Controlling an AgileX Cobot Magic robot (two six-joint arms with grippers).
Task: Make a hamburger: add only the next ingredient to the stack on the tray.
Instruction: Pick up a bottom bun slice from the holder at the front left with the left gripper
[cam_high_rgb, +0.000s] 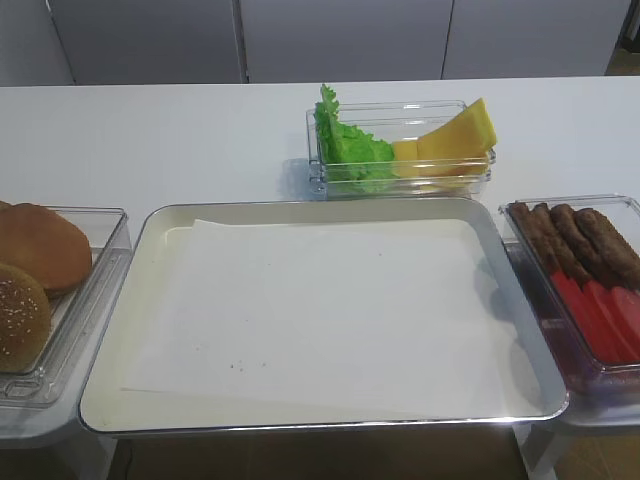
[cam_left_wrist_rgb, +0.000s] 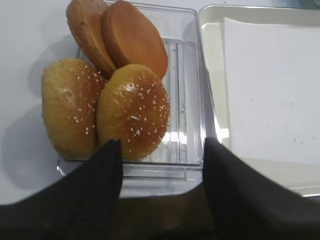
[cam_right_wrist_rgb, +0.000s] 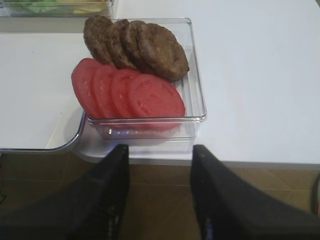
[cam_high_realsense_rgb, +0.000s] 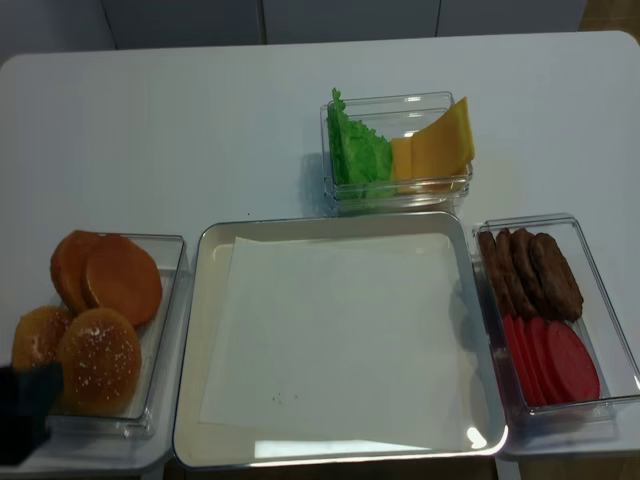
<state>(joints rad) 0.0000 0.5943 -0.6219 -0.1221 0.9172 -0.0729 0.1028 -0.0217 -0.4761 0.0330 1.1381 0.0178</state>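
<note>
Tray (cam_high_realsense_rgb: 190, 330): on the bench (cam_high_realsense_rgb: 200, 130), white paper (cam_high_realsense_rgb: 340, 340) inside, nothing on it.
Bottom bun (cam_left_wrist_rgb: 134, 37): in the left bin (cam_left_wrist_rgb: 185, 75), leaning behind two seeded tops.
Left gripper (cam_left_wrist_rgb: 162, 165): jaws apart, empty, near the bin.
Right gripper (cam_right_wrist_rgb: 160, 172): jaws apart, empty, by the tomato slices (cam_right_wrist_rgb: 127, 95).

A white table (cam_high_realsense_rgb: 200, 120) carries a metal tray (cam_high_realsense_rgb: 190, 330) and three clear bins (cam_high_realsense_rgb: 400, 185) around it.

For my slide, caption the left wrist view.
Open left gripper above four buns in bin, beside bare tray.
</note>
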